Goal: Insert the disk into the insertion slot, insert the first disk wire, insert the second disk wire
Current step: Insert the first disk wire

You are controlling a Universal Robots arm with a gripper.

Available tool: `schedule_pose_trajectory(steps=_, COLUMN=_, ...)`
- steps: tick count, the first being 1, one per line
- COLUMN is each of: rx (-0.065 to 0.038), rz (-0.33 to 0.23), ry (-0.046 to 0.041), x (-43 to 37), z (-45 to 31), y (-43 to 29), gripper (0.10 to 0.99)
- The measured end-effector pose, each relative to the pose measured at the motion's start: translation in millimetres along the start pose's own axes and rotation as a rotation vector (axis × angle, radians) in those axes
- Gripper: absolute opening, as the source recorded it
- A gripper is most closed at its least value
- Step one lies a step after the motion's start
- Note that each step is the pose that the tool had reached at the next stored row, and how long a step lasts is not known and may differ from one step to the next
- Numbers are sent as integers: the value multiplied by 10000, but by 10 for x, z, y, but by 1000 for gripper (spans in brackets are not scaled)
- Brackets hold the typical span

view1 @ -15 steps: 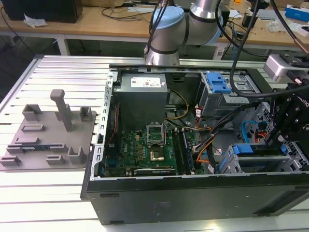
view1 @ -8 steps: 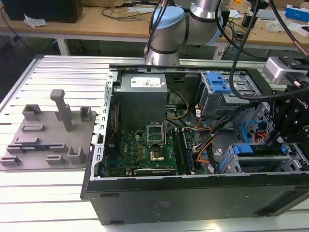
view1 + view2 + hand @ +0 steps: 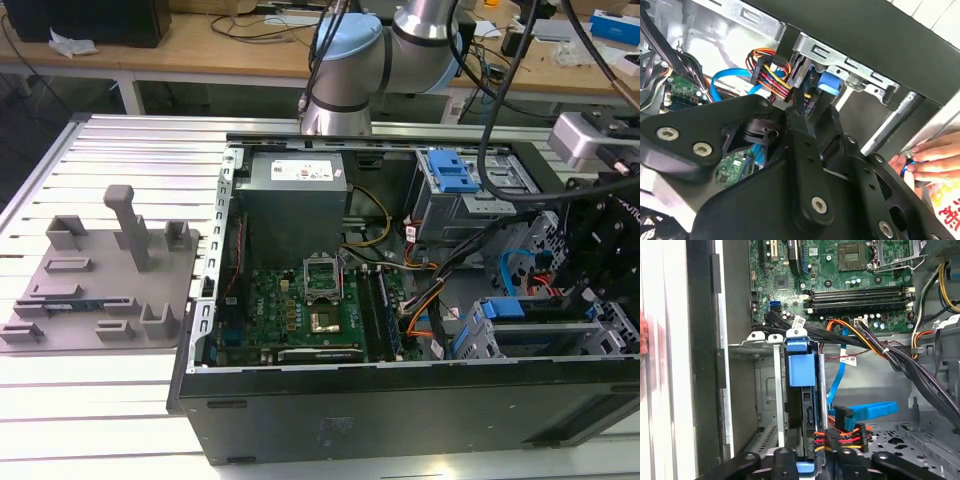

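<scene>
The disk (image 3: 801,371) sits in the insertion slot (image 3: 765,390), the low grey metal bay at the front corner of the open computer case (image 3: 400,420). Its blue frame stands between the bay's walls, and the blue tab lies about level with the bay's mouth. In the exterior view the same blue frame (image 3: 497,308) shows inside the bay (image 3: 470,335), near that view's right. So the first step looks done. Just beside the disk's rear edge hangs a plug with red, orange and yellow wires (image 3: 842,439), and its black end seems to reach the disk. Whether it is pushed home cannot be told. A flat blue cable (image 3: 867,411) ends in a black plug close above the coloured one, and it seems to stand a little apart from the disk, so I judge that one not yet connected. The gripper (image 3: 797,107) points at the coloured wires (image 3: 771,70) where they meet the bay, with the blue cable (image 3: 725,80) curving behind. It is part open; whether it is pinching the plug cannot be told. By this reading the work stands at the first wire, with the second left. Beyond the bay lies the green circuit board (image 3: 840,270), and a person's hand (image 3: 927,157) rests outside the case.
</scene>
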State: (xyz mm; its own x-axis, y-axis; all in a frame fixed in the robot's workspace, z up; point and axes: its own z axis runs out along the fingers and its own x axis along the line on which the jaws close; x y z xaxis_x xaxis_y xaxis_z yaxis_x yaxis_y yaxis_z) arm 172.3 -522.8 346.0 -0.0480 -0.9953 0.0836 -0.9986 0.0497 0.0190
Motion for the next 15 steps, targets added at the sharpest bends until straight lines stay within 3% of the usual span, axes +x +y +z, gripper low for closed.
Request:
schedule_pose_trajectory(steps=2, rx=0, rz=0, ry=11, x=6, z=-68, y=1, gripper=361)
schedule_pose_trajectory(steps=6, rx=0, rz=0, ry=14, x=37, z=-433, y=8, gripper=361)
schedule_pose_trajectory(steps=8, rx=0, rz=-1, ry=13, x=41, z=-485, y=8, gripper=361)
schedule_pose_trajectory(steps=15, rx=1, rz=-1, ry=14, x=41, z=-487, y=8, gripper=361)
